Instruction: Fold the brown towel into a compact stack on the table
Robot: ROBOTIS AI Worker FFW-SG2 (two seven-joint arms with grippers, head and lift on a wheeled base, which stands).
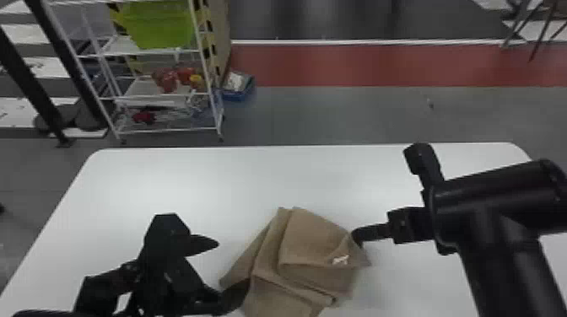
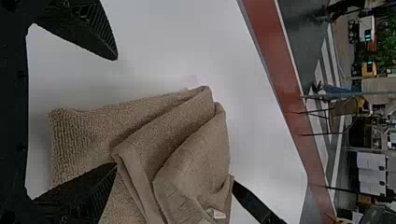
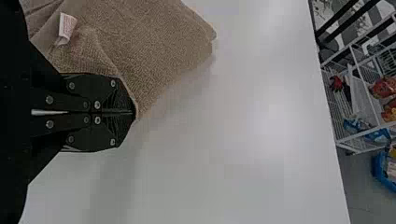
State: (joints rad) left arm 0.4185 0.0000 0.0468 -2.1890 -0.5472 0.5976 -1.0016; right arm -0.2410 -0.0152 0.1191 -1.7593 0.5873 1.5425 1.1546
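The brown towel [image 1: 312, 253] lies loosely folded in uneven layers near the table's front middle, a small white tag by its right corner. In the head view my left gripper [image 1: 232, 265] is open at the towel's left side, its nearer finger against the cloth. Seen from the left wrist, the towel [image 2: 182, 149] spreads past the left gripper [image 2: 116, 112], one finger over cloth and the other over bare table. My right gripper [image 1: 357, 237] is at the right corner. In the right wrist view, the right gripper [image 3: 133, 113] is shut on the edge of the towel [image 3: 154, 46].
The white table [image 1: 190, 181] extends beyond the towel to its far edge. A white wire shelf [image 1: 168, 95] with a green bin [image 1: 158, 25] stands on the floor behind at the left, and a blue box [image 1: 237, 86] sits beside it.
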